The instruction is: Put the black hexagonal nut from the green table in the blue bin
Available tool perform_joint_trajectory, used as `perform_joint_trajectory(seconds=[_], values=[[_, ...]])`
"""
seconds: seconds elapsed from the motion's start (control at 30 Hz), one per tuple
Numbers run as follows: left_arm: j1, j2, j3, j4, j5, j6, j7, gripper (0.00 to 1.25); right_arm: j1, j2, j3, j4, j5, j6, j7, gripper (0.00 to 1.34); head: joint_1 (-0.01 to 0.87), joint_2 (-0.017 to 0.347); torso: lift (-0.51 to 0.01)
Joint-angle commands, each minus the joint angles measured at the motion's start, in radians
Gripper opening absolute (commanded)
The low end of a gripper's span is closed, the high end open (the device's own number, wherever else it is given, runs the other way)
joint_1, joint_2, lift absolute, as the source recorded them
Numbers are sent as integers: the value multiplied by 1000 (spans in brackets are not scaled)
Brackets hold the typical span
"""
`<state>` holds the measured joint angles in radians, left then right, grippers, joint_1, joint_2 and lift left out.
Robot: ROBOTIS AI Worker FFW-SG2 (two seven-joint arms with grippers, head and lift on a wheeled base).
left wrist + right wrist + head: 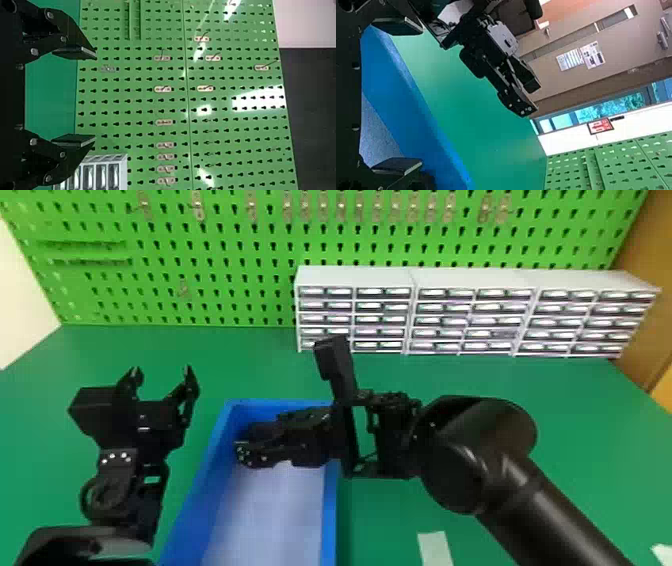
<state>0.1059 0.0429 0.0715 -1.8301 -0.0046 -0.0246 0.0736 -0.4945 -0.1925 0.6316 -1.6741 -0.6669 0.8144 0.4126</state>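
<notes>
stretching lengthwise away from the robot, the bin (330,510), right gripper (250,451) at its far end, jaws wide apart, left gripper (162,370) to its left, jaws apart

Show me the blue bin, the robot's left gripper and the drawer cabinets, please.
Blue bin (330,510): head view, on its right side wall.
Left gripper (162,370): head view, midway between its open fingertips.
Drawer cabinets (472,280): head view, on the middle cabinet's top.
</notes>
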Motion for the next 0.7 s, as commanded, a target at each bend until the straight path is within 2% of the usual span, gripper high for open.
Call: perform_joint_trajectory(seconds=[0.0,0.13,0.37,0.53,0.67], values=[[0,0,-1,0,0,0,0,747,11,-1,-44,-1,24,2,0,1218,657,57,-95],[-2,0,-1,0,0,0,0,747,39,2,-115,-1,63,-27,2,1220,657,57,-95],[0,0,-4,0,2,0,0,747,77,27,-254,-6,124,-61,3,1221,657,57,-95],[2,0,-4,0,2,0,0,747,97,44,-346,-16,170,-129,2,1218,657,57,-95],[3,0,-6,0,5,0,0,747,117,51,-382,-21,187,-219,0,1220,657,57,-95]])
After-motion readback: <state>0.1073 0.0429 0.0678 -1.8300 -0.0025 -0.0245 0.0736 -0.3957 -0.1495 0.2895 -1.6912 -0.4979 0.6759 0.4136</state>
